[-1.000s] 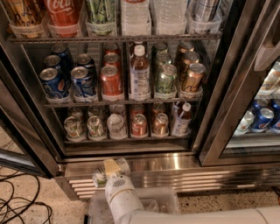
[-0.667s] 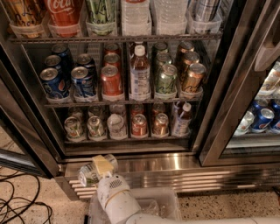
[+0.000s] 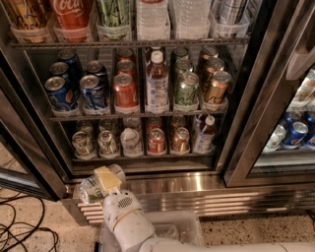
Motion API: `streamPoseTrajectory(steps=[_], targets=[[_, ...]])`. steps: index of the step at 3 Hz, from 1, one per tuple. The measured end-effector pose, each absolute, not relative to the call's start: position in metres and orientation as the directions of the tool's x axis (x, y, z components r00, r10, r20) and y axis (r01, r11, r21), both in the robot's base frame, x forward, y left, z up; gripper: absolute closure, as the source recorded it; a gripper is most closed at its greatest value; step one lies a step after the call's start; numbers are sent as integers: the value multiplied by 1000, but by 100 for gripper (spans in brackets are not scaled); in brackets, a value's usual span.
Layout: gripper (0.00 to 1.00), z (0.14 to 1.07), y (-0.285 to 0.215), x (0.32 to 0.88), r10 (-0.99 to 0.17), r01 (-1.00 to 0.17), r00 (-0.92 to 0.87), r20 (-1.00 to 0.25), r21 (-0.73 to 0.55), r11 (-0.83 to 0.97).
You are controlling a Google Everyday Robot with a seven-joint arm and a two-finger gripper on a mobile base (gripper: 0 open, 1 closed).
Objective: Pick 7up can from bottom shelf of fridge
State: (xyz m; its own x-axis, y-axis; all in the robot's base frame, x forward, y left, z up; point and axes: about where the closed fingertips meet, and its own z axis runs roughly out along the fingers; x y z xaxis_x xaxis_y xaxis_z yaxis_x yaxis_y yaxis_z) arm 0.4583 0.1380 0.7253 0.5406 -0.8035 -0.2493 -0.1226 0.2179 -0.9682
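The pale yellow-padded end effector (image 3: 104,181) is clamped around the silvery-white, green-marked 7up can (image 3: 87,190), which lies tilted sideways. Both hang before the ribbed steel base grille (image 3: 221,204) of the stainless-steel fridge (image 3: 197,183), below its dark wire bottom shelf (image 3: 147,157).

Silvery-white with green markings on 7up can (image 3: 88,191), clasped in white, yellow-padded gripper (image 3: 104,180) before steel grille (image 3: 221,202). Above grille, blue cans (image 3: 61,93).

White Coca-Cola script is being displayed on a red can on an upper rack of the fridge (image 3: 197,184). No other lettering is being made out. Low before the steel base, the gripper (image 3: 101,182) is being seen clamped around the 7up can (image 3: 87,191), whose markings are unreadable.
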Motion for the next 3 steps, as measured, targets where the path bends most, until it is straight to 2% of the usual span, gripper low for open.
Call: streamPoseTrajectory(steps=[2,3], targets=[[100,705,120,474,-696,-278,505,-510,-860,428],[100,704,123,474,-692,-281,507,-514,-858,431]])
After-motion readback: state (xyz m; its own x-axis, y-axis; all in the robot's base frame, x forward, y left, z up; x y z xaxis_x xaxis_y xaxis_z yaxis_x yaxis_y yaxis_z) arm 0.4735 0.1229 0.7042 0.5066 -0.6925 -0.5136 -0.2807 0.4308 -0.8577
